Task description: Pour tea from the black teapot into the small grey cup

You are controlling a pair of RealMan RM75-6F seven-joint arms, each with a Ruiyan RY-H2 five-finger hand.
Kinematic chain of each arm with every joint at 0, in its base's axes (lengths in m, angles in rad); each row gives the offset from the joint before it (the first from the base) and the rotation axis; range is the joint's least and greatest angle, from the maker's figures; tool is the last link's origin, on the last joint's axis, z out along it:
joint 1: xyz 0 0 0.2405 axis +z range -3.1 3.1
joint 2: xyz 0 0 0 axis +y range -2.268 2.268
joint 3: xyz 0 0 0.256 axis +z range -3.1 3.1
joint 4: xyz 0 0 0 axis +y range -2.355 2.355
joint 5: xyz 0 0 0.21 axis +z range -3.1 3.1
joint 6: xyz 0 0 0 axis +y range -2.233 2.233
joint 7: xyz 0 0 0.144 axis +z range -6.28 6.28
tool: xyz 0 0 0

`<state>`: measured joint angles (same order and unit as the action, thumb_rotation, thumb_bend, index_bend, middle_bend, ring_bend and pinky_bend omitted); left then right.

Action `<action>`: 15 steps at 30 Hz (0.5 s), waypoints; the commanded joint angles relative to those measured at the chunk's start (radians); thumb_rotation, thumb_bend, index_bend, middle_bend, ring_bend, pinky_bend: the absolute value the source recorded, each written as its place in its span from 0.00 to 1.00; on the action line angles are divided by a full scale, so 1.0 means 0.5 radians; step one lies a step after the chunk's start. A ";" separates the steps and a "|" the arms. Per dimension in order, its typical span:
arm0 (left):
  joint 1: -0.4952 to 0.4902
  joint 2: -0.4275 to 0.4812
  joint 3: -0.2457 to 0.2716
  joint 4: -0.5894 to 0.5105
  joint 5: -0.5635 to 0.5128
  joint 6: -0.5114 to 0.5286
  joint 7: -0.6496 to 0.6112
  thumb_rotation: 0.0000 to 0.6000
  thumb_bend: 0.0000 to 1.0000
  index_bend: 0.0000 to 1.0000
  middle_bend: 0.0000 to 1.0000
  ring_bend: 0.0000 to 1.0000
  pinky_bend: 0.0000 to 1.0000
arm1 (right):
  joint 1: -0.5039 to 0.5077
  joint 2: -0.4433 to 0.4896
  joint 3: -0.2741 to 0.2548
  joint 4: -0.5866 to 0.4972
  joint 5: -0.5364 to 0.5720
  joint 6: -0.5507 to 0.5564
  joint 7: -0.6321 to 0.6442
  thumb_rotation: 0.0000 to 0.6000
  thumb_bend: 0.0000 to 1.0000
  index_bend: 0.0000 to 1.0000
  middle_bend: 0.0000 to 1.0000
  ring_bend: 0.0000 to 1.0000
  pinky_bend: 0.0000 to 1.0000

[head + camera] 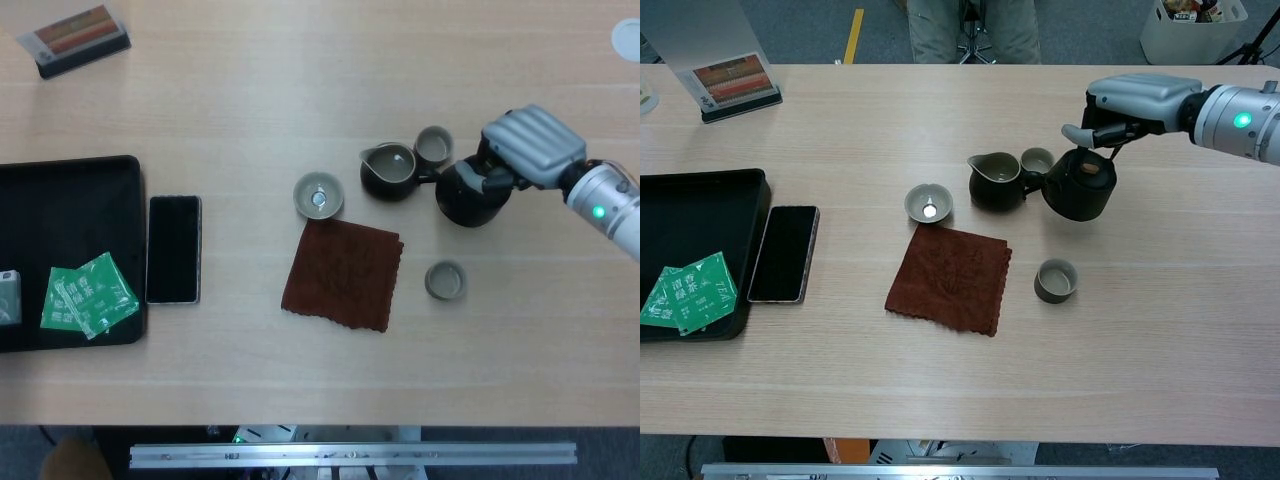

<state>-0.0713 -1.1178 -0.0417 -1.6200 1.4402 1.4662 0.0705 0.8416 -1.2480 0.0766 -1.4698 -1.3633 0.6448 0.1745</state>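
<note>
Black and glossy, the round teapot [470, 195] sits under the robot's silver right hand [528, 150] in the head view, the fingers curled down over its top and gripping it there, just beside the dark pitcher with its pale inside [391, 171]. A small grey cup [433, 146] stands right behind the pitcher, touching or almost touching it, and a second small grey cup [445, 281] stands apart, nearer the table's front edge, below the teapot. To the left there's a shallow grey bowl [318, 195], a rumpled brown cloth [343, 274] beneath it, then a black phone [174, 248] lying beside a black tray [70, 180] that holds green packets [88, 295]. Over to the chest view now: the right hand [1125, 104] grasps the teapot [1080, 189] from above, the pot tilted with its spout against the pitcher [994, 182] near the far cup [1037, 160]; whether its base touches the pale wooden table [940, 380] I can't tell. The near cup [1056, 280] stands alone by the cloth [951, 276]. The left hand shows in neither view.
</note>
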 commanded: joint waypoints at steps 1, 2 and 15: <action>0.000 0.001 0.000 -0.001 0.001 0.001 -0.002 1.00 0.39 0.27 0.29 0.23 0.21 | 0.001 0.008 0.007 -0.012 0.001 0.011 -0.009 0.29 0.51 1.00 0.95 0.87 0.40; 0.000 0.002 0.000 -0.002 0.001 0.000 -0.003 1.00 0.39 0.27 0.29 0.23 0.21 | 0.001 0.012 0.010 -0.017 -0.001 0.016 -0.011 0.31 0.51 1.00 0.95 0.87 0.40; 0.001 0.003 0.002 0.005 0.015 0.005 -0.025 1.00 0.39 0.27 0.29 0.23 0.21 | 0.005 0.058 0.022 -0.098 -0.070 0.095 -0.095 0.58 0.53 1.00 0.93 0.85 0.40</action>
<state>-0.0707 -1.1164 -0.0405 -1.6176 1.4475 1.4683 0.0584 0.8433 -1.2214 0.0876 -1.5159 -1.3954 0.6895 0.1301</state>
